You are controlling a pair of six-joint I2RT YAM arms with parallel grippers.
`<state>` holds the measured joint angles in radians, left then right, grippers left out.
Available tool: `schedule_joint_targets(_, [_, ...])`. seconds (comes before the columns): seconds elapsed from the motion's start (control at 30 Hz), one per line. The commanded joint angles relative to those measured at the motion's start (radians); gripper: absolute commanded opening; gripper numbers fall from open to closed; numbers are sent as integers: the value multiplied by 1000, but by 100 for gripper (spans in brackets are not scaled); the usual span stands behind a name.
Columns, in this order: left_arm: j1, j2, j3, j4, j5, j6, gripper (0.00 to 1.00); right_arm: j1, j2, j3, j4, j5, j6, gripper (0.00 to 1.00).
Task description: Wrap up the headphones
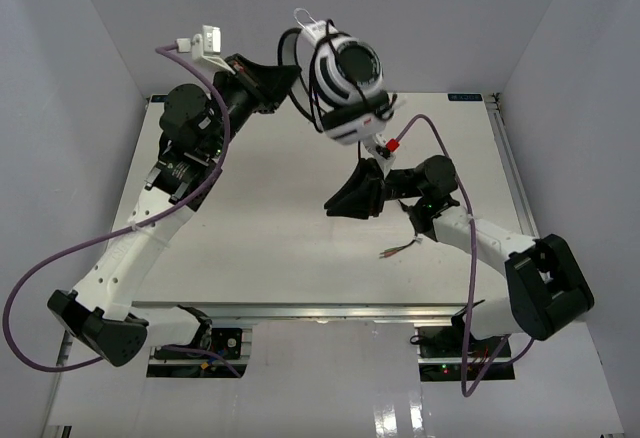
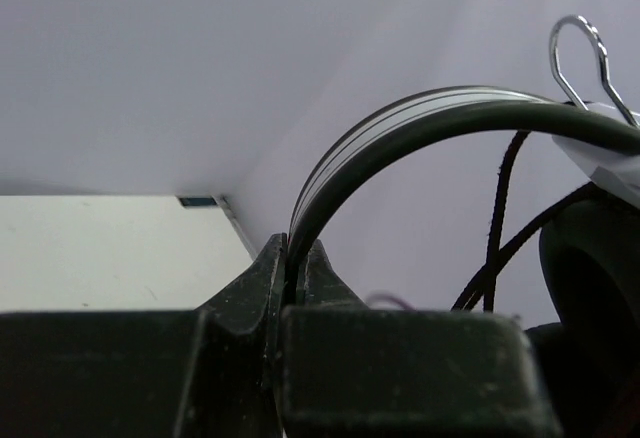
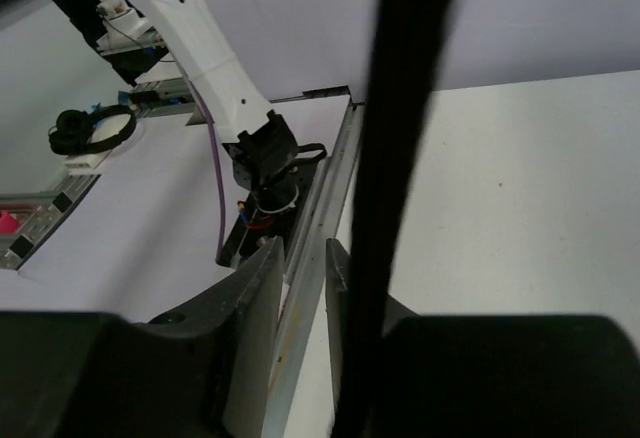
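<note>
Aloft over the table (image 1: 280,258), the headphones (image 1: 348,83) hang by their headband (image 2: 420,118), pinched tight in the left gripper's (image 2: 295,258) closed jaws. Just below, the right gripper (image 3: 305,253) stands slightly parted, gripping nothing; the cord (image 3: 400,158) hangs past it.

Top view looking down, wrist views close behind fingers (image 2: 248,293), table (image 1: 270,248) shared

The headphones (image 1: 345,108) look glossy plastic, their clip (image 2: 553,58) shiny metal wire, the table (image 1: 280,248) probably matt.
</note>
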<state>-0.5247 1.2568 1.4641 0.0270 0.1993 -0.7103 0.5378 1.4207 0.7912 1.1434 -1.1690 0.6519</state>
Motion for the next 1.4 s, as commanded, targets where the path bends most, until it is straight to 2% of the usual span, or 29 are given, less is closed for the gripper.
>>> schedule_joint_targets(0.0, [8,-33,91,-64,-580,-86,0,27,-100,-40,-85,28,-103,27])
schedule_joint_targets(0.13, [8,41,196,-215,-794,8,0,25,-122,-9,-208,67,-169,8])
schedule_joint_targets(0.17, [8,97,223,-243,-828,132,0,21,-127,57,-315,90,-230,8])
schedule_joint_targets(0.2, [8,129,250,-284,-855,174,0,19,-132,115,-463,145,-327,8])
schedule_joint_targets(0.27, [10,182,265,-321,-905,321,0,27,-149,236,-901,295,-604,8])
schedule_joint_targets(0.3, [11,201,255,-328,-921,384,0,31,-156,285,-1052,363,-726,8])
schedule_joint_targets(0.43, [8,272,182,-341,-960,572,0,58,-163,435,-1325,610,-1010,8])
schedule_joint_targets(0.53, [-18,334,135,-351,-917,666,0,122,-111,578,-1496,781,-1179,8])
schedule_joint_targets(0.67, [-106,402,100,-429,-838,789,0,211,-60,623,-1486,1234,-1394,8])
schedule_joint_targets(0.73, [-153,379,35,-435,-766,854,0,211,-50,603,-1425,1363,-1479,8])
schedule_joint_targets(0.77, [-162,359,-16,-433,-685,865,0,211,-51,565,-1394,1443,-1546,8])
schedule_joint_targets(0.87, [-162,230,-147,-406,-496,893,0,195,-66,470,-1248,1530,-1655,8])
schedule_joint_targets(1.0, [-155,95,-211,-392,-276,869,0,152,-63,381,-1177,1495,-1641,8])
schedule_joint_targets(1.1, [-152,18,-217,-387,-202,803,0,86,-63,369,-1163,1376,-1547,8])
schedule_joint_targets(1.2, [-149,-15,-199,-384,-115,724,0,21,-69,358,-1163,1205,-1444,8])
schedule_joint_targets(1.3, [-148,-36,-167,-358,-53,623,0,-54,-79,333,-1163,937,-1313,8])
schedule_joint_targets(1.37, [-147,-28,-135,-350,-60,575,0,-88,-99,302,-1155,779,-1219,8])
